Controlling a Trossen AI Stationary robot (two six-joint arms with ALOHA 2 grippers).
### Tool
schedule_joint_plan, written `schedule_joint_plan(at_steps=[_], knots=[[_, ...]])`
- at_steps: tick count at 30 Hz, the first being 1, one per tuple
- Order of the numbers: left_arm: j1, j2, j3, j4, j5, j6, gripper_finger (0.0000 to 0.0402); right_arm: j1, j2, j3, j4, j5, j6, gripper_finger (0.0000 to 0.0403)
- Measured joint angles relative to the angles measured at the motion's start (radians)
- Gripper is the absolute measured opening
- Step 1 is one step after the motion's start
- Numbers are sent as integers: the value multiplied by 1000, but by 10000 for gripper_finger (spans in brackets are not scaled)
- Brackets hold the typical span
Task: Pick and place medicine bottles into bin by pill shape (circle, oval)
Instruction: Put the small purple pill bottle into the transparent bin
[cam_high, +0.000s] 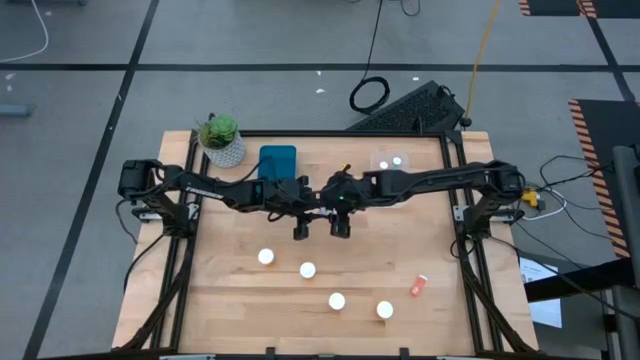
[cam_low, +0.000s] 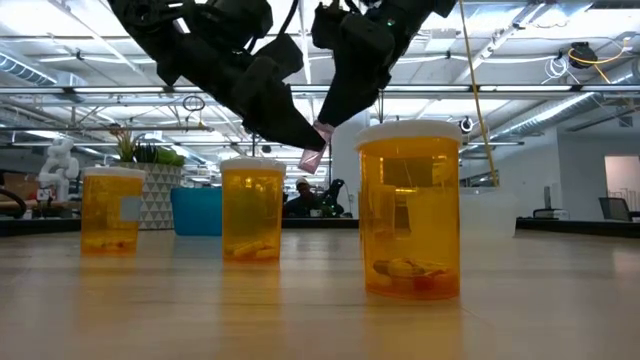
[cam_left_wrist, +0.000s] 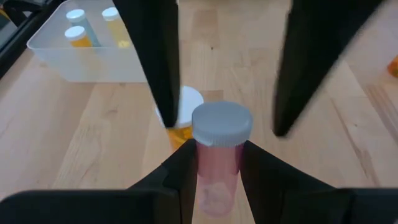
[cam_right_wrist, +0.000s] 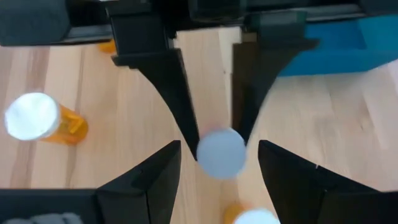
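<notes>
Saw a pink bottle with a pale cap clamped at its sides by the fingers of the left gripper, lifted clear of the table near its middle. Found the right gripper just beside it, nose to nose with the left one, fingers spread wide to either side of the cap and not touching it. Could not make out the bottle from straight above, where the two grippers covered it. Caught it in the level view as a pink sliver hanging between the two dark heads, above the amber bottles. Got the grip only from the wrist views: from the left, the body pinched low between the near fingers, with the far pair standing apart beyond the cap; from the right, the cap face-on between the open near fingers.

Counted four white-capped amber bottles standing in a loose row in front of the grippers, well apart from each other. Noticed a slim orange bottle lying on its side off to the right. Farther back, saw a clear bin with capped bottles inside, a blue bin and a potted plant at the back left corner.
</notes>
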Motion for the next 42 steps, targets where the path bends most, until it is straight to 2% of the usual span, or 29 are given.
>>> schedule_joint_plan(at_steps=[10, 25, 34, 37, 42], knots=[[0, 0, 0, -2, 0, 1, 113, 0, 29, 0, 32, -16, -11, 202], [-1, 0, 0, -15, 0, 10, 113, 0, 30, -1, 37, -15, -15, 117], [-1, 0, 0, -15, 0, -23, 115, 0, 30, -1, 37, -16, -15, 118], [0, 0, 0, -15, 0, -51, 137, 0, 29, -1, 35, -16, -15, 116], [0, 1, 0, -19, -44, -89, 213, 0, 27, -1, 24, -16, -15, 117]])
